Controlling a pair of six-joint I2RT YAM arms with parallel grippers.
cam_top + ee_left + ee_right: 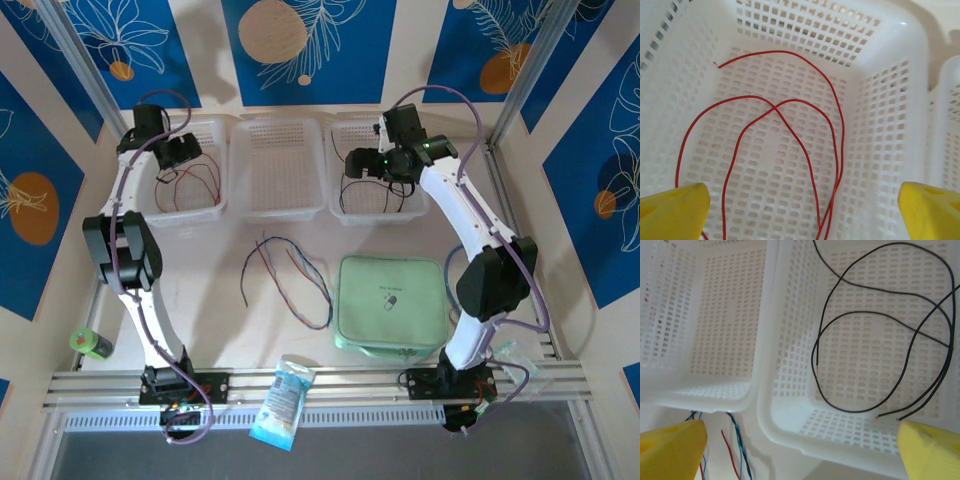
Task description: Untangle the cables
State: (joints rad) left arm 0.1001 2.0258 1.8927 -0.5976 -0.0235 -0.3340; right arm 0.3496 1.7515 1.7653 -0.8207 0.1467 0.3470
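Observation:
Red cables [774, 107] lie loose on the floor of the left white basket [890, 100], seen in the top view as red cables [195, 185] in that basket [190, 214]. My left gripper [802, 210] hovers open above them, with nothing between its yellow fingertips [675, 212]. Black cables [850, 411] curl in the right white basket [790, 435]. My right gripper [802, 452] hangs open over its near rim, holding nothing. A tangle of red, black and blue-grey cables [290, 275] lies on the table before the middle basket [277, 210]; their ends [738, 433] show below that basket.
A pale green zip pouch [392, 305] lies right of the tangle. A blue-and-white packet [283, 400] rests on the front rail between the arm bases. A green cylinder [90, 343] sits at the left edge. Metal frame posts flank the table.

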